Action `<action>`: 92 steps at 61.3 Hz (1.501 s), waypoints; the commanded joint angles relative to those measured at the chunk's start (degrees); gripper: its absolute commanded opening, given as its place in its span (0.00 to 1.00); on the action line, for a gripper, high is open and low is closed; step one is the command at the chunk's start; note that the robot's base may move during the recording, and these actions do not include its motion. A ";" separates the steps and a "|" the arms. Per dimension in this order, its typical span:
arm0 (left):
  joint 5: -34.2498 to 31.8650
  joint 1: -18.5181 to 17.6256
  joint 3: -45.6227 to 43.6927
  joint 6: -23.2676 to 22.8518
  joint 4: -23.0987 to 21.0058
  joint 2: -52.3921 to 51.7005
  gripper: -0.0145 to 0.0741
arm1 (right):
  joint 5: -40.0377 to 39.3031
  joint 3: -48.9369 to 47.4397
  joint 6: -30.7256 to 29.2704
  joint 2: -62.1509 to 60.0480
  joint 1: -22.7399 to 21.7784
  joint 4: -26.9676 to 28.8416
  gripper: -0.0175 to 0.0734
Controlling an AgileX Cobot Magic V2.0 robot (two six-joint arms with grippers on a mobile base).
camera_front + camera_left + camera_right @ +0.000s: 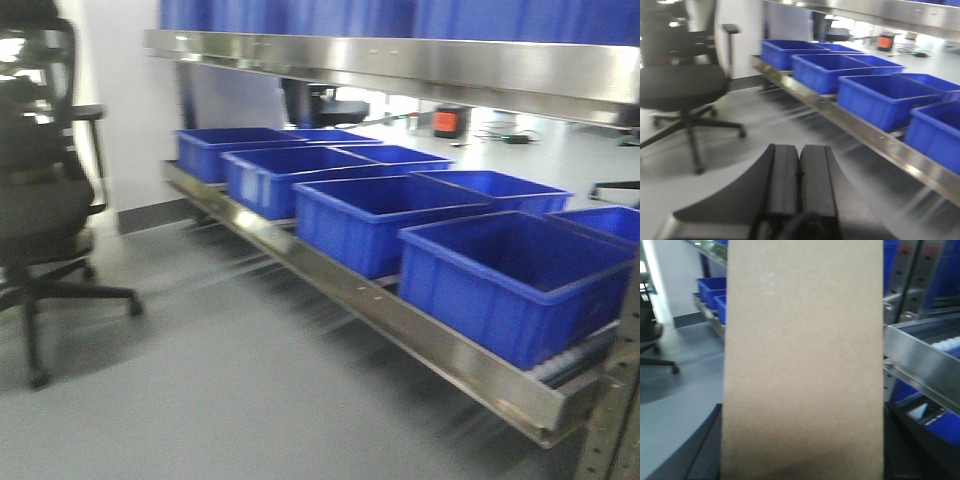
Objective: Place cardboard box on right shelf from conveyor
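Observation:
The plain tan cardboard box [802,355] fills the middle of the right wrist view and stands upright. My right gripper [802,462] is shut on it, with a dark finger [702,452] showing at each side. The stainless-steel right shelf [920,357] with perforated grey uprights [900,275] is close on the box's right. The front view shows the same kind of steel shelf lip [400,62] above a low rail [400,320]. My left gripper [800,150] is shut and empty, above the grey floor. The conveyor is out of view. All views are blurred.
Several blue plastic bins [370,220] sit in rows on the low steel rail. A black office chair [40,200] stands on the grey floor at the left. Behind the bins, a small red-orange device [448,122] rests on a pale surface.

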 commanded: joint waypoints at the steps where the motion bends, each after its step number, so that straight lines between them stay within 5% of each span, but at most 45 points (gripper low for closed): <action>1: -4.88 0.02 0.55 0.02 -0.34 -0.83 0.03 | -6.06 -1.42 -0.33 0.93 -0.25 -1.12 0.36; 92: -4.88 -0.08 0.55 0.02 -0.34 -0.83 0.03 | -6.06 -1.42 -0.33 0.93 -0.25 -1.12 0.36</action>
